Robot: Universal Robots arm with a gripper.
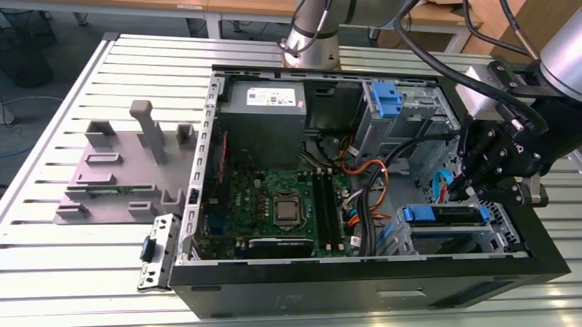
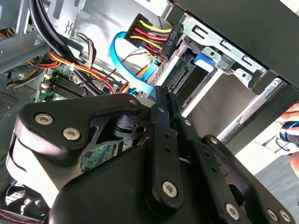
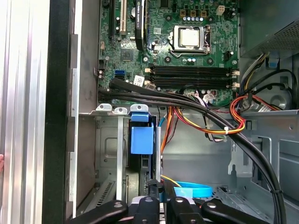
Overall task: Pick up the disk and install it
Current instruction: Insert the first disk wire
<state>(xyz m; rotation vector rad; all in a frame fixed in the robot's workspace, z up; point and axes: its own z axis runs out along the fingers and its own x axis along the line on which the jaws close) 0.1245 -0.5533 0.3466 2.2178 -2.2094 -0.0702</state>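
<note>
The disk [image 1: 443, 215], with blue side rails, sits in the drive cage [image 1: 454, 242] at the open computer case's near corner on the exterior view's right. My gripper [image 1: 473, 193] hangs just above and behind it, inside the case. In the second wrist view the gripper [image 2: 161, 95] has its two black fingers [image 2: 159, 140] pressed together, shut on nothing, with the tips at the disk's connector edge [image 2: 183, 75]. The first wrist view shows the gripper [image 3: 163, 205] in line with the disk's blue rail tab [image 3: 141, 138] in the cage.
A bundle of cables [image 1: 373, 178] and a blue flat cable [image 2: 122, 60] run close to the fingers. The motherboard [image 1: 272, 204], grey power supply [image 1: 264, 101] and blue latch piece [image 1: 386, 101] lie deeper in. A grey fixture [image 1: 118, 170] stands outside. A person's hand [image 2: 292, 135] shows beyond the case wall.
</note>
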